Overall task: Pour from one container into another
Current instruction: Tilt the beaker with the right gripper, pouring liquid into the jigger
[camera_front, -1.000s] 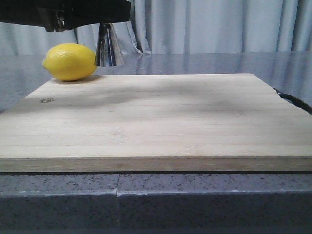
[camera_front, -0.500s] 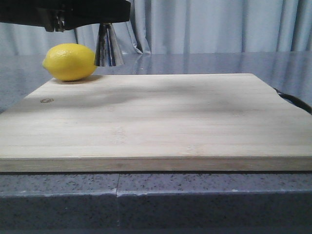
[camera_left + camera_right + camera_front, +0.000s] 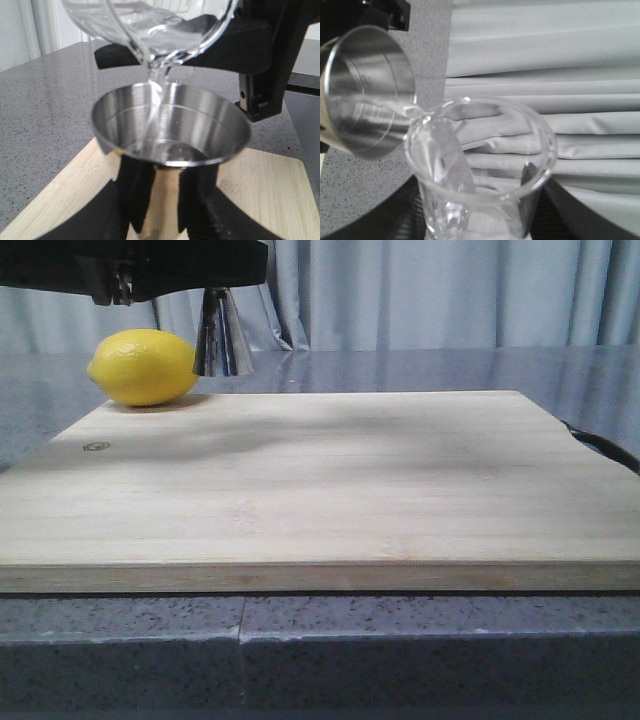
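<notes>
Beaker (image 3: 480, 170) of clear glass is sitting clenched in the right hand (image 3: 475, 225), tipped so its pouring lip is reaching over the rim of the steel jigger (image 3: 170, 135). In the left wrist view a thin stream of clear liquid is falling from that lip, at 12 o'clock above the jigger's mouth, down into the cup, where a shallow pool is already showing. The tilt looks gentle, which I judge is to keep the stream narrow enough for the small cup.

Below, the left hand (image 3: 160, 210) is grasping the jigger around its narrow waist, its dark fingers (image 3: 132, 200) pressing on either side, holding it upright so the mouth is facing the stream. Holding it raised, clear of the board, likely lets the arm bring the cup under the lip instead of trusting a narrow base to stand.

In the front view only the jigger's lower cone is showing beneath the dark arm, at about 10 o'clock in the scene, just beside a yellow lemon (image 3: 143, 366) resting at the far left corner of the wooden cutting board (image 3: 320, 490). The board is lying on the speckled grey bench (image 3: 320, 650), with grey curtains (image 3: 450, 290) hanging behind.
</notes>
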